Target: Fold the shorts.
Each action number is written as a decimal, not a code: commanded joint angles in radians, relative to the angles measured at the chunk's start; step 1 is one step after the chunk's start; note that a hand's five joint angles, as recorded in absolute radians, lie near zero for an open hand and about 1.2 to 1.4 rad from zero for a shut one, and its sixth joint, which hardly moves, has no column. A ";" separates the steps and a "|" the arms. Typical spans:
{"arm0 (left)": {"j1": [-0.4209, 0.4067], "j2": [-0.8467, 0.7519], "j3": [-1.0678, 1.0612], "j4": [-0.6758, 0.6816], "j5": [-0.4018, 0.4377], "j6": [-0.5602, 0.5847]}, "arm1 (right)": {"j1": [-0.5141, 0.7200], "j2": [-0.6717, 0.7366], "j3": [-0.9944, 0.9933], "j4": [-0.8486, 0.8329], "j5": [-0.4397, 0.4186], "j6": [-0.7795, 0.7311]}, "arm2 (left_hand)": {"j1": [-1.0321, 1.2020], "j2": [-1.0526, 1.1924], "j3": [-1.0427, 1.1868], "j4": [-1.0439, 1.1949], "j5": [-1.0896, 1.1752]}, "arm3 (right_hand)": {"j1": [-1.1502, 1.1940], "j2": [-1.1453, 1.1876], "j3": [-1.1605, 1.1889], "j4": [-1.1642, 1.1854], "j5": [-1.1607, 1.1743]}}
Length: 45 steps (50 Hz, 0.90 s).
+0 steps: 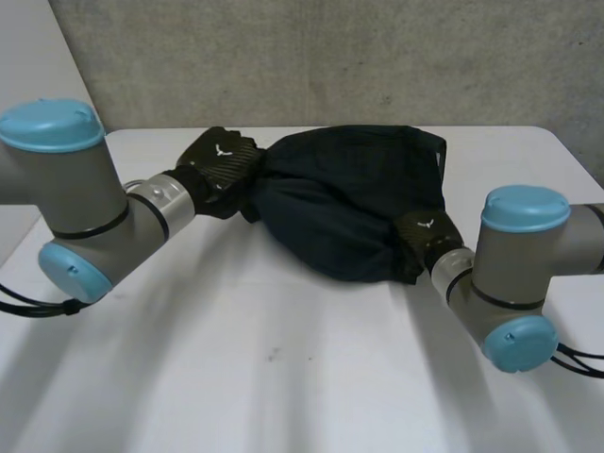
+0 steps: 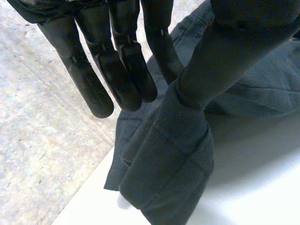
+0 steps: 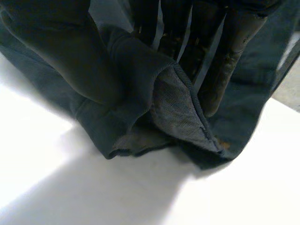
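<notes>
From the head camera: shows dark shorts (image 1: 344,203) bunched in a heap toward the far middle of the white desk (image 1: 283,377). Puts the left robot hand (image 1: 222,162) against the heap's left edge and the right robot hand (image 1: 423,234) at its near right corner, partly buried in cloth. From the left wrist: finds straight fingers (image 2: 123,75) hanging clear of the cloth, nothing curled, so open. Also finds a fold of the shorts draped over what is probably the thumb beside them, trailing down to the desk. From the right wrist: catches a hem fold, paler inner side showing, pinched between straight fingers (image 3: 220,65) and a cloth-covered thumb, so gripping the shorts just above the desk.
</notes>
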 commanded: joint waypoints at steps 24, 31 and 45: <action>0.001 0.426 -0.494 -0.370 -0.157 -0.113 | -0.038 -0.413 0.096 0.670 -0.036 -0.477 | 0.278 0.201 0.210 0.197 0.251 | 0.419 0.222 0.241 0.214 0.264; 0.001 0.258 -0.476 -0.251 -0.159 -0.100 | -0.030 -0.282 0.084 0.584 -0.035 -0.497 | 0.278 0.201 0.210 0.197 0.251 | 0.419 0.222 0.241 0.214 0.264; -0.038 0.048 -0.241 -0.140 -0.269 -0.018 | -0.038 -0.159 -0.017 0.451 -0.009 -0.405 | 0.057 -0.021 -0.011 -0.025 0.029 | 0.419 0.222 0.241 0.214 0.264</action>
